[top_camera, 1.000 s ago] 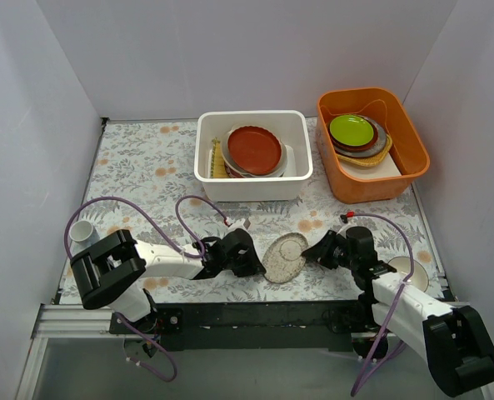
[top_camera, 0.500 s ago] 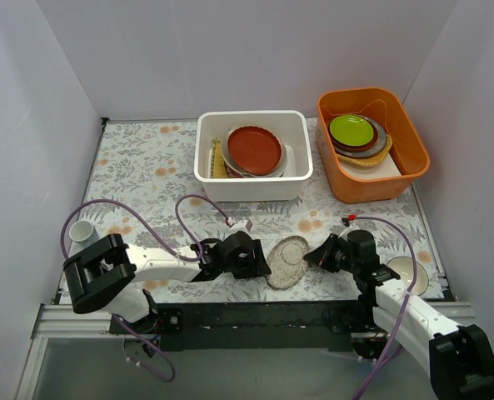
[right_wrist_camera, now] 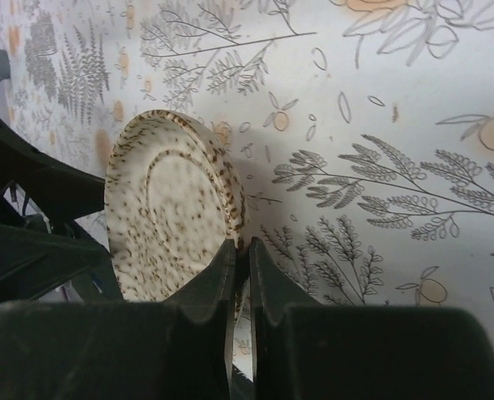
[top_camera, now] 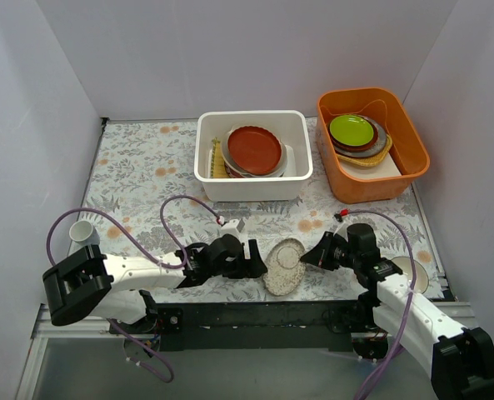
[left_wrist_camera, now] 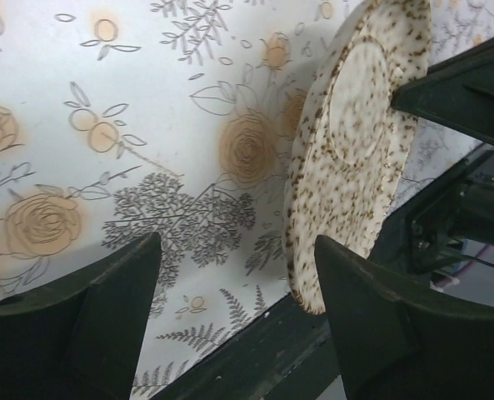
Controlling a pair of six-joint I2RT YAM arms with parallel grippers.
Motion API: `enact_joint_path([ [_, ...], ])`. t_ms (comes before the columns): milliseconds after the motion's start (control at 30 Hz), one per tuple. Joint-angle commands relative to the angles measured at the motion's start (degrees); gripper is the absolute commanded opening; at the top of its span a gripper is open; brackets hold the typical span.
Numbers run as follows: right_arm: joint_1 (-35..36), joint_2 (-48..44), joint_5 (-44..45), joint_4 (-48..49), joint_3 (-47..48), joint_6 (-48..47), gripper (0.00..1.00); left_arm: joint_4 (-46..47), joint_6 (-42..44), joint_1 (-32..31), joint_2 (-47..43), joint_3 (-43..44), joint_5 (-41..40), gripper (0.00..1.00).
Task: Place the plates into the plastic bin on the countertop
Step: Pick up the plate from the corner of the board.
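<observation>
A beige speckled plate (top_camera: 285, 265) (left_wrist_camera: 355, 142) (right_wrist_camera: 167, 217) stands tilted on its edge near the front of the countertop (top_camera: 147, 167). My right gripper (top_camera: 307, 258) (right_wrist_camera: 241, 246) is shut on its right rim. Just left of the plate, my left gripper (top_camera: 259, 262) (left_wrist_camera: 237, 250) is open; the plate's lower edge lies by its right finger and nothing is gripped. The white plastic bin (top_camera: 255, 187) stands further back with a red-brown plate (top_camera: 254, 148) on top of other plates inside.
An orange tub (top_camera: 413, 133) with a lime-green dish (top_camera: 351, 130) on stacked dishes stands at the back right. A white cup (top_camera: 82, 232) is at the left edge and a white bowl (top_camera: 409, 271) by the right arm. The black front rail runs just below the plate.
The left gripper has opened and let go of the speckled plate. The plate, still in the right gripper, has shifted a little toward the front edge.
</observation>
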Motion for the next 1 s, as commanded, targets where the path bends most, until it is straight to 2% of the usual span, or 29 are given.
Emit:
enact_joint_path([
  [0, 0.2, -0.1, -6.0, 2.6, 5.0, -0.5, 0.01, 10.0, 3.3, -0.1, 0.6, -0.5, 5.3, 0.7],
  [300, 0.2, 0.5, -8.5, 2.9, 6.4, -0.4, 0.01, 16.3, 2.9, -0.1, 5.5, 1.1, 11.5, 0.5],
  [400, 0.2, -0.1, -8.5, 2.9, 6.4, -0.2, 0.01, 17.6, 2.8, -0.1, 6.7, 1.4, 13.2, 0.3],
  [433, 0.2, -0.3, -8.6, 2.9, 6.4, 0.0, 0.01, 17.7, 2.9, -0.1, 7.1, 1.7, 13.5, 0.12],
  [467, 0.2, -0.5, -8.6, 2.8, 6.4, 0.2, 0.01, 17.9, 2.8, -0.1, 7.4, 1.8, 13.8, 0.03],
  [500, 0.2, -0.8, -8.3, 2.7, 6.4, 0.2, 0.01, 18.0, 2.7, -0.1, 7.5, 1.9, 14.1, 0.0],
  [667, 0.2, -0.9, -8.0, 1.7, 6.1, 0.5, 0.02, 18.4, 2.6, -0.1, 7.5, 1.8, 14.7, 0.0],
  [733, 0.2, -0.5, -8.9, 1.7, 6.1, 0.0, 0.11, 18.1, 2.7, -0.1, 7.1, 1.6, 14.3, 0.0],
  [767, 0.2, -0.5, -9.0, 1.5, 6.1, -0.3, 0.21, 17.9, 2.5, -0.1, 6.4, 1.4, 14.0, 0.0],
  [800, 0.2, -0.7, -9.1, 1.5, 6.1, -0.5, 0.34, 17.6, 2.4, -0.1, 6.1, 1.3, 13.6, 0.0],
  [833, 0.2, -0.9, -8.9, 0.0, 6.1, -0.6, 0.56, 17.3, 2.5, -0.1, 5.7, 1.2, 13.4, 0.0],
  [933, 0.1, -2.4, -8.0, -1.7, 5.9, -0.7, 0.78, 16.3, 2.6, -0.1, 4.4, 1.0, 12.1, 0.0],
  [967, 0.2, -3.0, -7.5, -2.2, 5.8, -0.5, 0.81, 16.1, 2.8, -0.1, 4.1, 1.1, 11.7, 0.0],
])
